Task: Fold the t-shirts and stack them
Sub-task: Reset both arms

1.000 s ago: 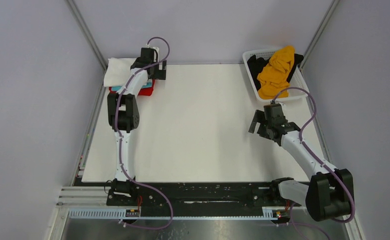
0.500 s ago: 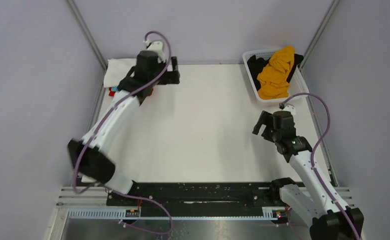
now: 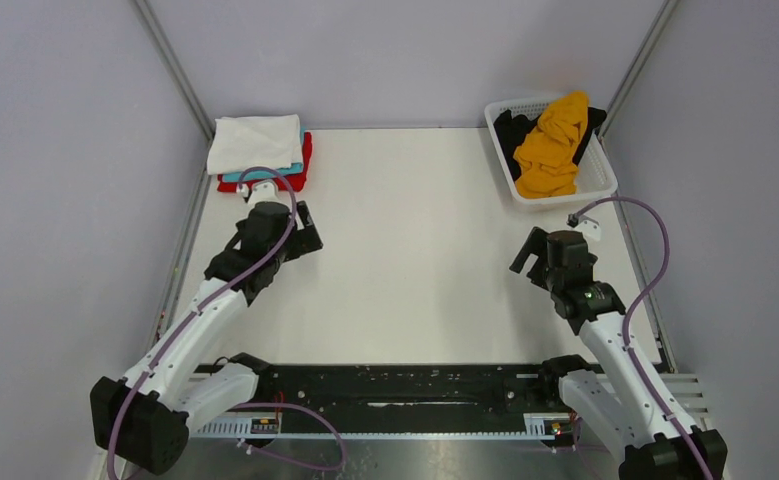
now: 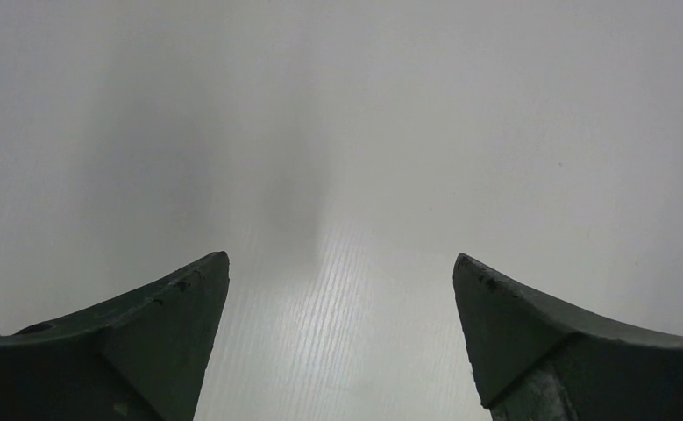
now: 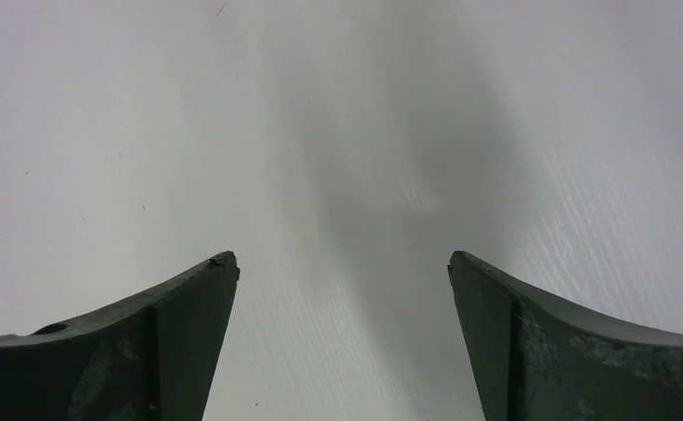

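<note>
A folded white t-shirt (image 3: 256, 142) lies on top of a teal t-shirt (image 3: 262, 174) and a red t-shirt (image 3: 291, 180) in a stack at the table's far left corner. An orange-yellow t-shirt (image 3: 552, 144) lies crumpled over a black t-shirt (image 3: 515, 131) in the basket at the far right. My left gripper (image 3: 303, 236) is open and empty over bare table, in front of the stack; its wrist view (image 4: 341, 263) shows only table. My right gripper (image 3: 533, 258) is open and empty in front of the basket, with only table between its fingers (image 5: 343, 261).
The white plastic lattice basket (image 3: 597, 182) stands at the far right corner. Metal frame posts rise at both far corners. The white table (image 3: 415, 250) ends at the black arm-mount rail (image 3: 405, 385) along the near edge.
My left arm has pulled back from the stack toward the near left, leaving the folded white t-shirt uncovered on top. My right gripper has drawn slightly nearer, away from the basket.
</note>
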Robot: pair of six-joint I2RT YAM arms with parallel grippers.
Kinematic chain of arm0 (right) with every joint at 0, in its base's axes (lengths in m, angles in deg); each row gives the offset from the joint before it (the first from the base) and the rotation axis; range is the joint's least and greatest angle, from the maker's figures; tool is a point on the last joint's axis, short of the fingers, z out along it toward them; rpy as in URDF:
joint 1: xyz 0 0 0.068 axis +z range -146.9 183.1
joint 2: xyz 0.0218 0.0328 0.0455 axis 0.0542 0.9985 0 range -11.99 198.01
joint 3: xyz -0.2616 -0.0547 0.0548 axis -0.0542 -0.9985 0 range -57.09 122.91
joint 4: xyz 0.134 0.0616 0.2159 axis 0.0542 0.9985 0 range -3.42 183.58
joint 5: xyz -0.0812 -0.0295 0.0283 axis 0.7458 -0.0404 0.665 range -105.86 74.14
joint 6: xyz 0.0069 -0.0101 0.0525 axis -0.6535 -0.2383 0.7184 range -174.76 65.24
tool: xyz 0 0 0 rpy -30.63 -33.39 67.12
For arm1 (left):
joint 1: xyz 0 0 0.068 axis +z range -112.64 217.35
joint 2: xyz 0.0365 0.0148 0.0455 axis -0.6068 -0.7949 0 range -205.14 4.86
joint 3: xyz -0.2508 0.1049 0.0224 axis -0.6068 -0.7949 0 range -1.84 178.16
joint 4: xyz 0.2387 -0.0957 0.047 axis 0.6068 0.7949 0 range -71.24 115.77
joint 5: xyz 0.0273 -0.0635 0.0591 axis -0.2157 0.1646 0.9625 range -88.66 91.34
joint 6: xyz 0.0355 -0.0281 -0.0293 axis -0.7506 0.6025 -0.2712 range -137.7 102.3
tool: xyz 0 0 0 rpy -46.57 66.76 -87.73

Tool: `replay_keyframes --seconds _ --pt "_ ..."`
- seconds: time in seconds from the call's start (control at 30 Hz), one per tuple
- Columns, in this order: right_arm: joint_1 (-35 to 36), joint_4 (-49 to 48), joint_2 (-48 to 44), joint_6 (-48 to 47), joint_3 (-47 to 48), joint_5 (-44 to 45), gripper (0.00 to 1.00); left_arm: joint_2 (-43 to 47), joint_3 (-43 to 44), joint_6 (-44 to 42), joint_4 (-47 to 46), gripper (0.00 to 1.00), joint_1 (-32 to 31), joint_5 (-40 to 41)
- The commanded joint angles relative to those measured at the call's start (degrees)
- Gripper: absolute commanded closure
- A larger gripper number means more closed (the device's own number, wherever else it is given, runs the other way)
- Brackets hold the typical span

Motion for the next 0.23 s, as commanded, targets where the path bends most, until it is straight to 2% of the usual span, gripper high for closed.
replay_keyframes --seconds 0.0,0.2 --pt "-0.1 -2.5 -0.9 1.7 -1.0 0.4 0.00 1.0 2.2 1.7 -1.8 0.01 0.0 3.2" --pt "-0.2 -4.6 -5.1 0.8 -3.0 1.6 0.01 2.9 1.6 1.5 -1.3 0.01 0.0 5.0"
